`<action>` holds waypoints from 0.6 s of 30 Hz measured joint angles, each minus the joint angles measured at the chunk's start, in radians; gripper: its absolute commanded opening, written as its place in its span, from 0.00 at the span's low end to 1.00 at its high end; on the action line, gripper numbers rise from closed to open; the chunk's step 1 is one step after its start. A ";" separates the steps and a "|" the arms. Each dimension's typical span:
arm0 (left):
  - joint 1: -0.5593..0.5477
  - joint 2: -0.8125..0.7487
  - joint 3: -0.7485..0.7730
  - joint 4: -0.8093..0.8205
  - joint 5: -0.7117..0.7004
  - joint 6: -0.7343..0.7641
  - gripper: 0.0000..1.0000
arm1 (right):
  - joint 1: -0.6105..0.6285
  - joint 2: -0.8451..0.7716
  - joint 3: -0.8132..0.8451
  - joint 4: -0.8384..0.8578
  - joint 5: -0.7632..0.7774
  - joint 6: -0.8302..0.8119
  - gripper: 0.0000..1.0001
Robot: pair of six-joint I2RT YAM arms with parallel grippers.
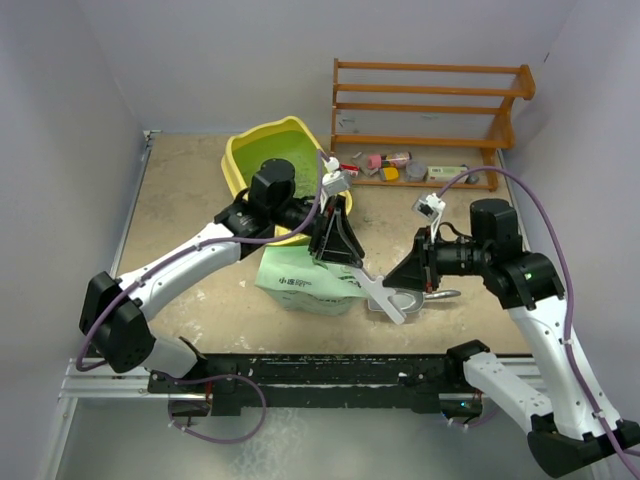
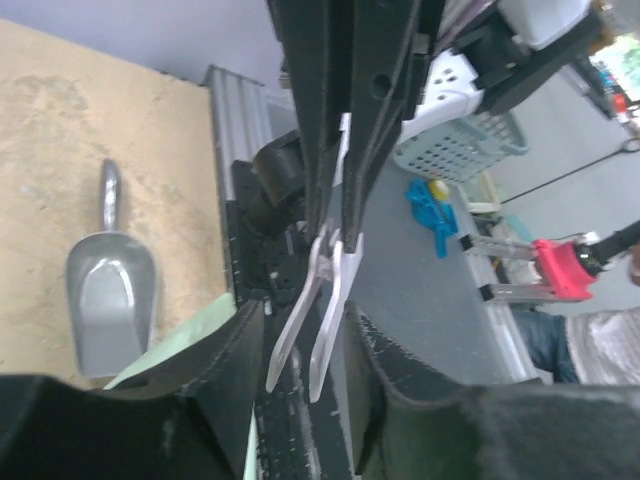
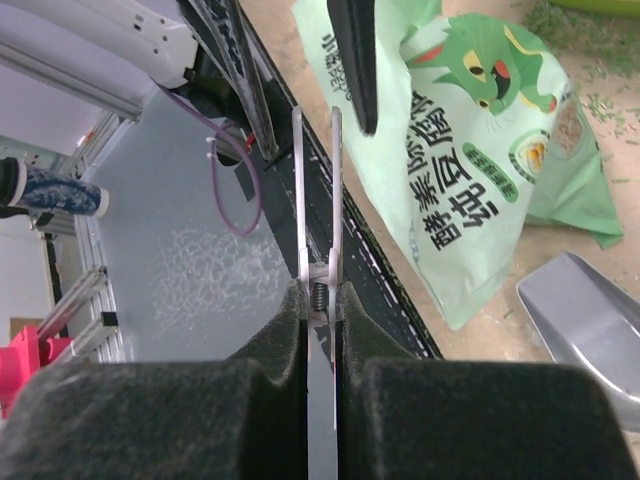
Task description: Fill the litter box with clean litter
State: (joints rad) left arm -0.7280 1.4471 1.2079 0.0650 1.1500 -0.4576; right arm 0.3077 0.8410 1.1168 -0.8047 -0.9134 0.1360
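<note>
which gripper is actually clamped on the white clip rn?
The right gripper: its pads are pressed shut on the white clip at its spring end. The left gripper has its fingers standing apart either side of the clip's tips.

Dark Chinese print on the green bag (image 3: 440, 110); wording unclear.

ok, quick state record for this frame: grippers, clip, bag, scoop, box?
left gripper: open, jaws either side of the clip
right gripper: shut on the clip
clip: white, spanning between both grippers
bag: pale green, lying on the table
scoop: grey, empty, on the table
litter box: yellow, behind the left arm
</note>
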 measured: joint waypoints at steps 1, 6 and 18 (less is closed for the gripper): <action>0.000 0.000 0.007 -0.022 -0.014 0.019 0.46 | 0.000 0.000 0.000 -0.013 0.012 -0.007 0.00; 0.000 -0.026 0.087 -0.278 -0.192 0.216 0.46 | 0.001 -0.001 0.010 -0.076 0.113 -0.052 0.00; -0.005 -0.257 0.090 -0.697 -0.577 0.529 0.43 | 0.303 0.133 0.145 -0.133 0.601 -0.170 0.00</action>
State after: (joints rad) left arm -0.7326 1.1904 1.2976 -0.6323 0.5728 0.0719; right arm 0.6102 0.9741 1.2617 -0.9375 -0.3126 -0.0341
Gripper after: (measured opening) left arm 0.431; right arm 0.049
